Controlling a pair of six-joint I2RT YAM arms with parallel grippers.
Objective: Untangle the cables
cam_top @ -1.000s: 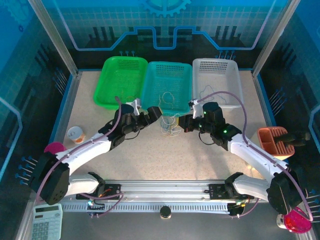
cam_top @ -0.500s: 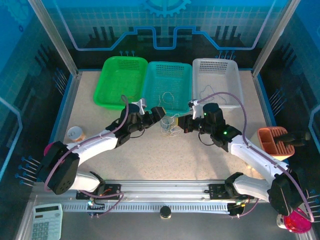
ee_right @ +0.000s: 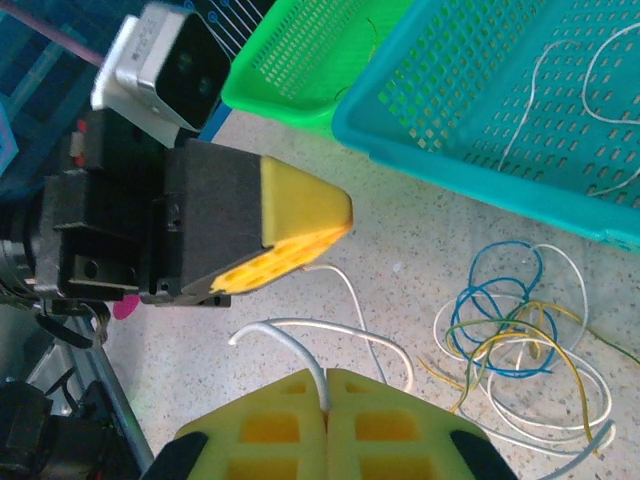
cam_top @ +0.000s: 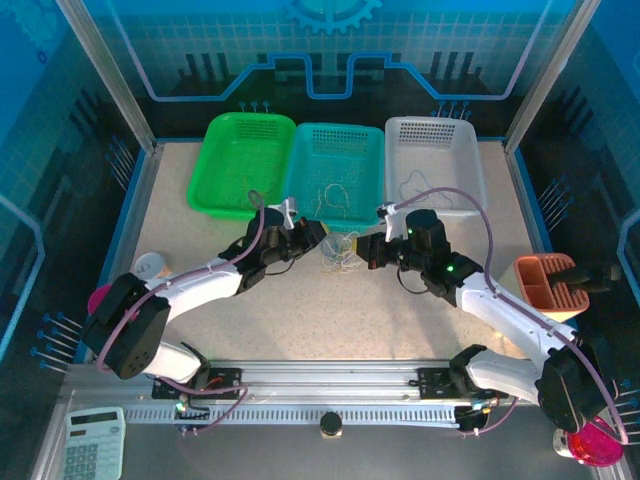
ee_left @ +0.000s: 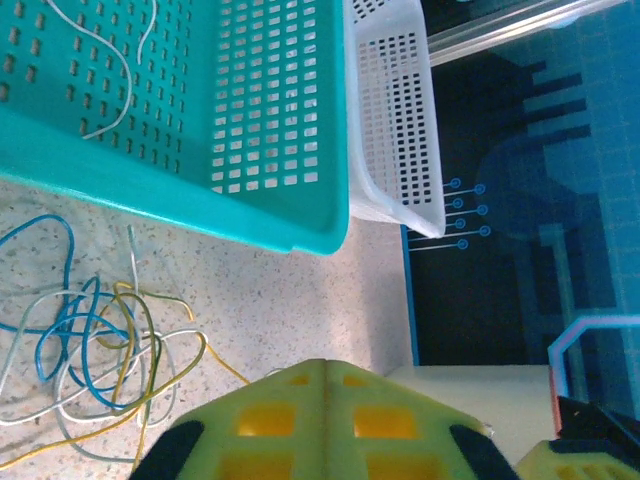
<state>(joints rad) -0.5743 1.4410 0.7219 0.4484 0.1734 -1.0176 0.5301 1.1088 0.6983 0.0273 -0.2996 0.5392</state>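
Observation:
The cables [cam_top: 341, 256] lie as a loose tangle of blue, whitish and yellow-tan wires on the table between my two grippers, in front of the teal basket [cam_top: 300, 170]. The tangle [ee_right: 512, 335] sits left of my right gripper [ee_right: 327, 378], which is shut on a whitish cable [ee_right: 300, 352]. My left gripper [ee_right: 335, 228] is shut too, but no wire shows between its pads. In the left wrist view the left gripper [ee_left: 328, 366] has its pads pressed together beside the tangle [ee_left: 95, 345]. More thin wires [ee_left: 100, 70] lie inside the teal basket.
A green basket [cam_top: 205, 165] and a white basket [cam_top: 395, 150] flank the teal one along the back. An orange holder [cam_top: 548, 280] stands at the right edge, a small cup [cam_top: 150, 266] at the left. A calculator [cam_top: 95, 440] lies beyond the near rail.
My left arm has reached right to the tangle and its jaws have gone from open to shut. The right arm has barely moved.

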